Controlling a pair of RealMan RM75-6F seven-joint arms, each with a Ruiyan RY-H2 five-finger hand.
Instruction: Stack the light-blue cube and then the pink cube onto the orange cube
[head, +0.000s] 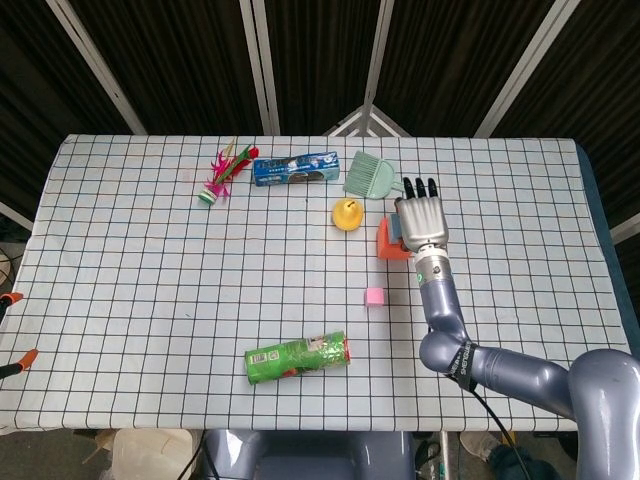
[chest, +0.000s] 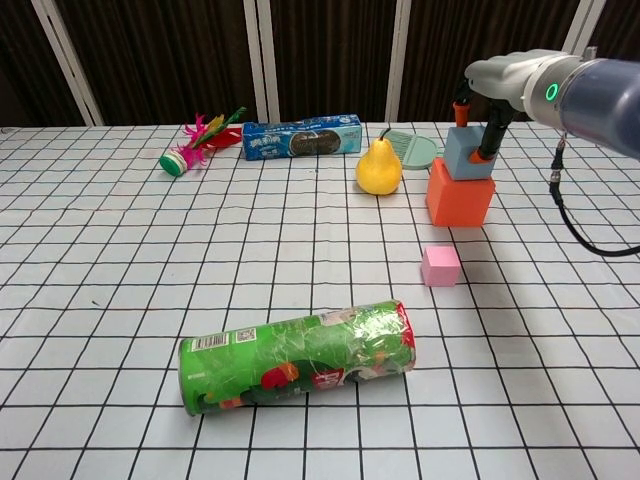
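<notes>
A: Where does the blue cube (chest: 466, 154) sit?

B: On top of the orange cube (chest: 460, 192), near the pear (chest: 379, 166). The right hand (chest: 478, 112) is over it with fingers reaching down on either side of it. They look to be touching its faces, so I read it as pinched, though from the chest view the contact is hard to confirm. The left hand shows only at the left edge of the head view.

A: And the pink cube (chest: 441, 265)?

B: Alone on the cloth, in front of the orange one and apart from it, with the green can (chest: 298, 354) lying nearer the camera.

A: How will these handle?

B: I judge them light and stiff, probably foam or plastic blocks with flat, smooth faces. A light squeeze should do; too much could make a small block squirt out sideways.

A: Where to take the pink one?

B: On two opposite side faces, near the middle, from above. It is smaller than the orange block, so the fingers must close narrow and square.

A: Risk?

B: The blue cube looks small on its base. Any nudge in letting go, or in setting pink on top, could slide it off.
</notes>
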